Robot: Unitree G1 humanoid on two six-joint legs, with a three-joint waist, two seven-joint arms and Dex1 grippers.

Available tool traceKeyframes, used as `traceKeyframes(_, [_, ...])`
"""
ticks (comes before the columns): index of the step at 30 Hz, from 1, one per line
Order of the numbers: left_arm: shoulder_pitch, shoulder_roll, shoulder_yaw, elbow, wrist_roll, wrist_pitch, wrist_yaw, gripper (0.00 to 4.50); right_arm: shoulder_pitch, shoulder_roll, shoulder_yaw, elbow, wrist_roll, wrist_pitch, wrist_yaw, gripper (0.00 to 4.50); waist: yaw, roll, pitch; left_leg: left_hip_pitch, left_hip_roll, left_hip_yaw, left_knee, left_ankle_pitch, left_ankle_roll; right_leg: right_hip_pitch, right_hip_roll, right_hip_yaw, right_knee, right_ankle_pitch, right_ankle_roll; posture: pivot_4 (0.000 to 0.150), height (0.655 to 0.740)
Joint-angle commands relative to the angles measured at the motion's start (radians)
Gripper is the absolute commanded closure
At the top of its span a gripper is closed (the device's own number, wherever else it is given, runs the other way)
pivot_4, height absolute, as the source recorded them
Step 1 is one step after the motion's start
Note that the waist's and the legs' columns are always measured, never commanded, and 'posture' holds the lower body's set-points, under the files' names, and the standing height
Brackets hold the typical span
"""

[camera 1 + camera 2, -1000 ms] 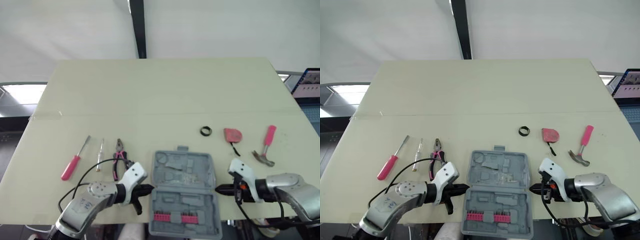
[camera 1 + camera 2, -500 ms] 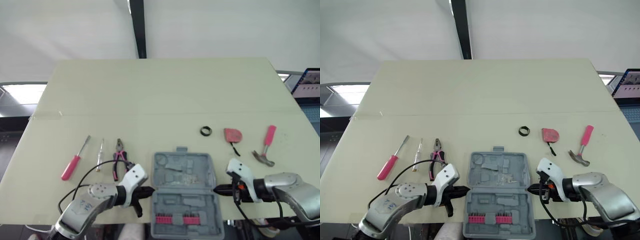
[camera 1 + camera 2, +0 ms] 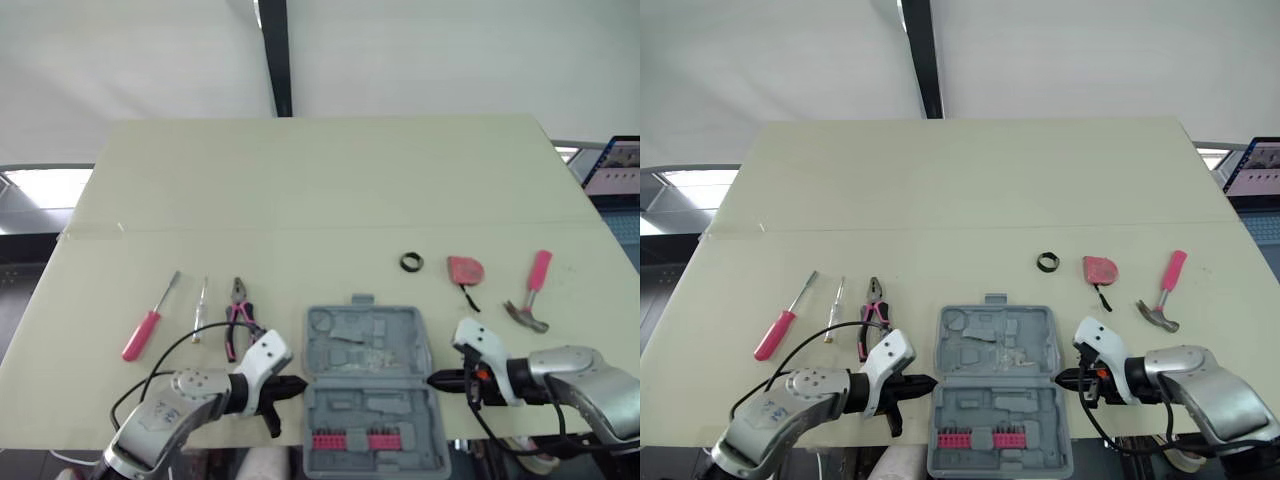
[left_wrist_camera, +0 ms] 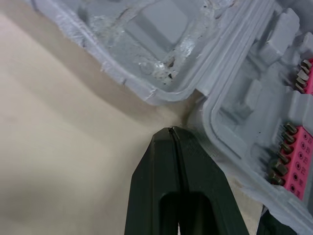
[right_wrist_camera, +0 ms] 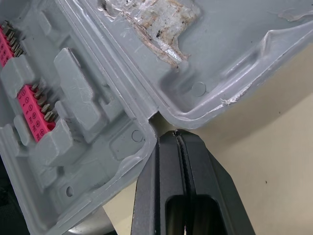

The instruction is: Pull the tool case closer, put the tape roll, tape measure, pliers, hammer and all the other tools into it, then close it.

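The tool case (image 3: 370, 385) had slid a little nearer to the robot over the last second and had squared up, where before it lay slightly skewed. It lay open and flat at the near edge of the surface (image 3: 320, 190), the lid half on the far side and the moulded tray with its pink bit row (image 3: 350, 440) on the near side. The left jaws were closed on nothing, with their tips set against the hinge notch on the case's left side. The right jaws were closed in the same way at the hinge notch on its right side, so the case sat pinched between the two arms. The pull looked about finished, and none of the tools was in the case yet. The pliers (image 3: 238, 315) and two screwdrivers (image 3: 150, 320) lay to the left of the case. The tape roll (image 3: 412, 262), tape measure (image 3: 464, 270) and hammer (image 3: 530, 295) lay to its right and farther back. Loading probably came next, and either arm would first need to back off the hinge and open.
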Motion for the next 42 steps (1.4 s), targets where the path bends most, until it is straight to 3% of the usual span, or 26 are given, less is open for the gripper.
traceKeyframes(1, [0.054,0.037,0.098,-0.074,-0.030,-0.052,-0.021,4.48,0.019,-0.023,-0.058,-0.001,0.006,-0.025,0.002,4.45,0.000,0.000,0.000,0.000,0.000,0.000,0.000,0.000,0.000,0.000,0.000,0.000,0.000,0.000,0.000,0.150,0.7400])
traceKeyframes(13, [0.448,0.000,0.573,-0.277,-0.194,-0.393,-0.156,4.48,0.247,-0.066,-0.467,-0.008,0.095,-0.025,0.049,4.45,0.004,0.000,0.000,-0.001,0.000,0.001,0.000,-0.001,0.001,0.001,0.000,0.000,-0.003,0.000,0.000,0.150,0.7400])
traceKeyframes(20, [0.610,-0.042,0.649,-0.199,-0.167,-0.517,-0.191,4.48,0.378,-0.033,-0.616,0.025,0.156,-0.047,0.128,4.45,0.008,-0.001,0.001,0.000,0.000,0.001,0.000,-0.001,0.001,0.002,0.000,0.000,-0.004,0.000,0.000,0.150,0.7400])
traceKeyframes(22, [0.629,-0.049,0.654,-0.188,-0.173,-0.532,-0.195,4.50,0.412,-0.031,-0.635,0.038,0.166,-0.056,0.160,3.92,0.010,-0.001,0.001,0.000,0.000,0.001,0.000,-0.002,0.001,0.002,0.000,0.000,-0.004,0.000,0.000,0.150,0.7400])
traceKeyframes(25, [0.652,-0.051,0.661,-0.175,-0.168,-0.560,-0.205,3.65,0.451,-0.022,-0.650,0.062,0.171,-0.071,0.187,2.70,0.012,-0.001,0.001,0.000,0.000,0.001,0.000,-0.002,0.002,0.002,0.000,0.000,-0.004,0.000,0.000,0.150,0.7400])
traceKeyframes(30, [0.689,-0.036,0.656,-0.138,-0.134,-0.613,-0.237,1.18,0.462,-0.009,-0.620,0.198,0.117,-0.202,0.228,0.20,0.011,-0.001,0.001,0.000,0.000,0.002,0.000,-0.002,0.002,0.003,0.000,0.000,-0.004,0.000,0.000,0.150,0.7400])
traceKeyframes(31, [0.689,-0.031,0.653,-0.135,-0.129,-0.617,-0.238,0.70,0.454,-0.008,-0.609,0.228,0.108,-0.227,0.236,0.00,0.011,-0.001,0.001,0.001,0.000,0.002,0.000,-0.002,0.002,0.003,0.000,0.000,-0.004,0.000,0.000,0.150,0.7400])
traceKeyframes(32, [0.687,-0.029,0.651,-0.132,-0.126,-0.620,-0.237,0.17,0.447,-0.008,-0.599,0.254,0.100,-0.248,0.243,0.00,0.010,-0.001,0.001,0.001,0.000,0.002,0.000,-0.002,0.002,0.003,0.000,0.000,-0.004,0.000,0.000,0.150,0.7400])
traceKeyframes(33, [0.683,-0.030,0.649,-0.130,-0.124,-0.622,-0.234,0.08,0.440,-0.008,-0.590,0.275,0.093,-0.267,0.249,0.00,0.010,-0.001,0.001,0.001,0.000,0.002,0.000,-0.002,0.002,0.003,0.000,0.000,-0.004,0.000,0.000,0.150,0.7400])
traceKeyframes(39, [0.661,-0.045,0.622,-0.156,-0.127,-0.681,-0.239,0.08,0.398,-0.013,-0.543,0.394,0.010,-0.456,0.263,0.00,0.001,-0.001,0.001,0.001,0.001,0.002,0.000,-0.002,0.002,0.003,0.000,0.000,-0.004,0.000,0.000,0.150,0.7400])
traceKeyframes(42, [0.570,-0.077,0.582,-0.190,-0.133,-0.748,-0.213,0.08,0.325,-0.060,-0.500,0.366,-0.018,-0.479,0.269,0.00,-0.001,0.000,0.000,0.001,0.001,0.002,0.000,-0.002,0.002,0.004,0.000,0.000,-0.005,0.000,0.000,0.150,0.7400])
